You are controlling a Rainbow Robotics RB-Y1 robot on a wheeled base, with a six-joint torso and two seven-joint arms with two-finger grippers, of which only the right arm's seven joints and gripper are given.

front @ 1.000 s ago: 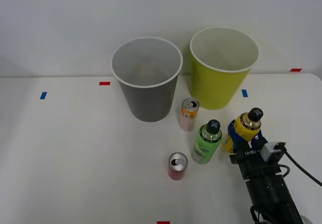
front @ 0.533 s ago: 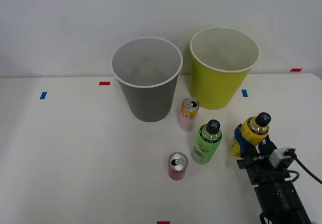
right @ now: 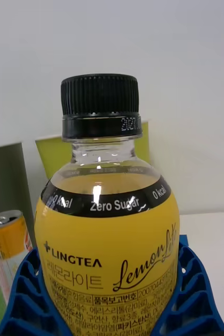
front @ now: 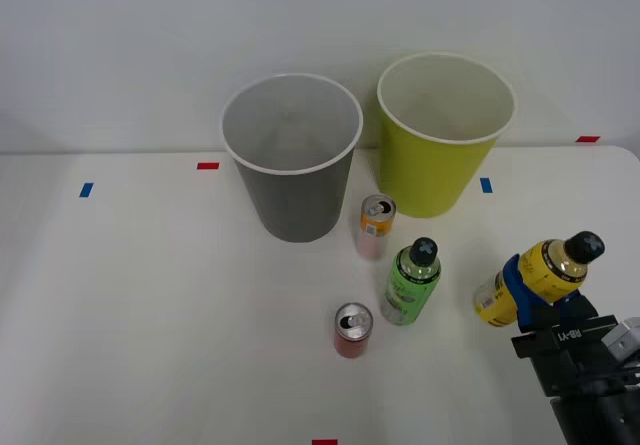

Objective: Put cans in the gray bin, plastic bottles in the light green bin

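The right end effector (front: 522,290) has its blue ribbed fingers (right: 25,299) closed around the yellow-labelled bottle (front: 540,277), which tilts off the bench (front: 150,295) well right of the green-labelled bottle (front: 411,282). From that green-labelled bottle, the orange can (front: 375,226) stands just behind, the red can (front: 352,329) in front-left, the gray bin (front: 292,157) and light green bin (front: 442,135) farther behind.

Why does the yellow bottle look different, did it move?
Yes. The claw carried the yellow bottle rightward and tilted it, farther from the standing green bottle.
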